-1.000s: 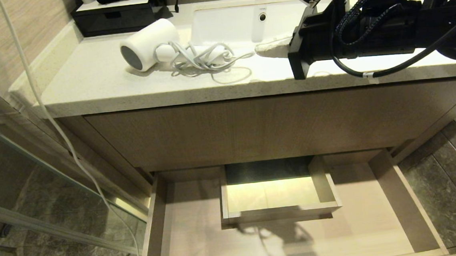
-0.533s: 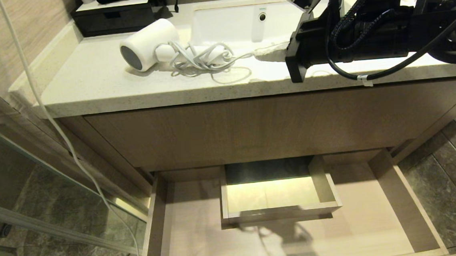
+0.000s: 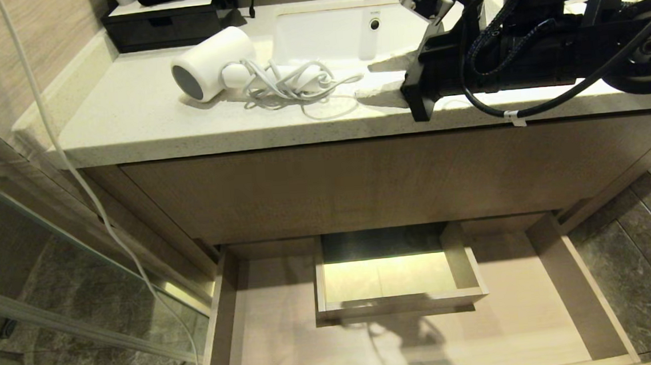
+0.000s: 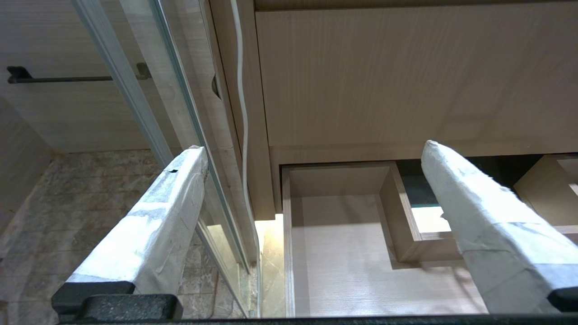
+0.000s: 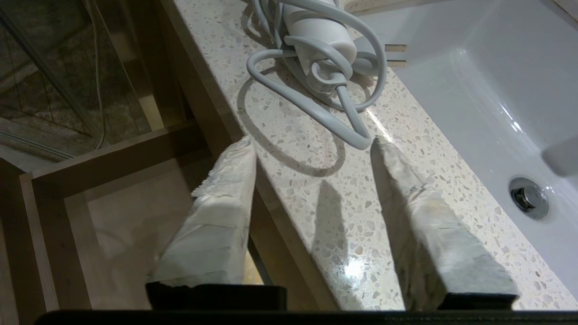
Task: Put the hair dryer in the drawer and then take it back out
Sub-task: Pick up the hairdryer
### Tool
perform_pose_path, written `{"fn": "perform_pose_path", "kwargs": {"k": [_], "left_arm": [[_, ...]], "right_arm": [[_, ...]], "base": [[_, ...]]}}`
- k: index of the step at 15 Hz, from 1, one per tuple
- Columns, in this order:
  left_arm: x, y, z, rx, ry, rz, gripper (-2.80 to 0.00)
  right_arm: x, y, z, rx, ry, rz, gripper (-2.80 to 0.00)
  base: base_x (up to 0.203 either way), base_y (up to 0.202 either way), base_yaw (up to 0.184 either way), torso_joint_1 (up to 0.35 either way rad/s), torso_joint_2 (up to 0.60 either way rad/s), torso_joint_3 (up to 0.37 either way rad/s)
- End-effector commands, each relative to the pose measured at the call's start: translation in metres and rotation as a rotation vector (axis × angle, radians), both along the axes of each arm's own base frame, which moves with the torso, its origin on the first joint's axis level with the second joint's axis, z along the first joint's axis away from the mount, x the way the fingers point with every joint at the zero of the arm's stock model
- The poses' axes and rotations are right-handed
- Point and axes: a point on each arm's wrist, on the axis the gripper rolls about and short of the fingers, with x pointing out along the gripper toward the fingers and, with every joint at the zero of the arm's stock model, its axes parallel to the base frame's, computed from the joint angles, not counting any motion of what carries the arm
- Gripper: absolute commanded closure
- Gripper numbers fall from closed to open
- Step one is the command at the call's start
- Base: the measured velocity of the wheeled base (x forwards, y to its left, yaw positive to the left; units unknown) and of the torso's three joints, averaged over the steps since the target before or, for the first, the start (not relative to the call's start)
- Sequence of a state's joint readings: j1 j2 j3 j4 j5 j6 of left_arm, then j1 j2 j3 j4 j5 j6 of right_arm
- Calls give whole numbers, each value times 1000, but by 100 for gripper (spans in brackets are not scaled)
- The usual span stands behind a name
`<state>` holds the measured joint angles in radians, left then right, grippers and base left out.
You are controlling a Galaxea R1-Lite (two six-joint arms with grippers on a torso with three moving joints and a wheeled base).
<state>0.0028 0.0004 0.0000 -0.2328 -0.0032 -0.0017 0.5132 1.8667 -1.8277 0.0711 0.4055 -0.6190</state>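
The white hair dryer (image 3: 211, 64) lies on its side on the speckled countertop (image 3: 126, 116), dark mouth facing front-left, with its white cord wound round the handle (image 3: 290, 82). My right gripper (image 3: 374, 80) hovers open just right of the cord's loose loop, empty. In the right wrist view the handle and cord (image 5: 316, 36) lie just beyond the gripper (image 5: 312, 142), the loop's end almost between the fingertips. The wood-grain drawer (image 3: 221, 327) stands pulled out below, with nothing inside. My left gripper (image 4: 314, 149) hangs open and parked in front of the drawer (image 4: 343, 262).
A white sink (image 3: 338, 33) is set into the counter behind my right gripper. A black box (image 3: 162, 22) stands at the counter's back left. The vanity panel (image 3: 388, 184) rises above the drawer. A glass panel (image 3: 51, 270) and a hanging white cable (image 3: 72, 171) stand at left.
My right gripper has gone from shut to open. Its arm has shifted slightly down. The hair dryer and drawer have not moved.
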Motion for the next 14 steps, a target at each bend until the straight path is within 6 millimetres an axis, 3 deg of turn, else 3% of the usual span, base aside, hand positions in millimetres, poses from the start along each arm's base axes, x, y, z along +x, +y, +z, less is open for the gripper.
{"fn": "perform_pose_path", "kwargs": {"k": [1,8,14], "left_arm": [[4,0,-11,0,38,0,-280],[4,0,-11,0,38,0,-280],[4,0,-11,0,38,0,-280]], "right_arm": [[-1,0,1,1,-5,3,-280],[9,5,-1,20,7,-8,-280],[32,19,-9,50,-42,-3,-280]], "base": [[0,0,0,0,0,0],[0,0,0,0,0,0],[0,0,0,0,0,0]]}}
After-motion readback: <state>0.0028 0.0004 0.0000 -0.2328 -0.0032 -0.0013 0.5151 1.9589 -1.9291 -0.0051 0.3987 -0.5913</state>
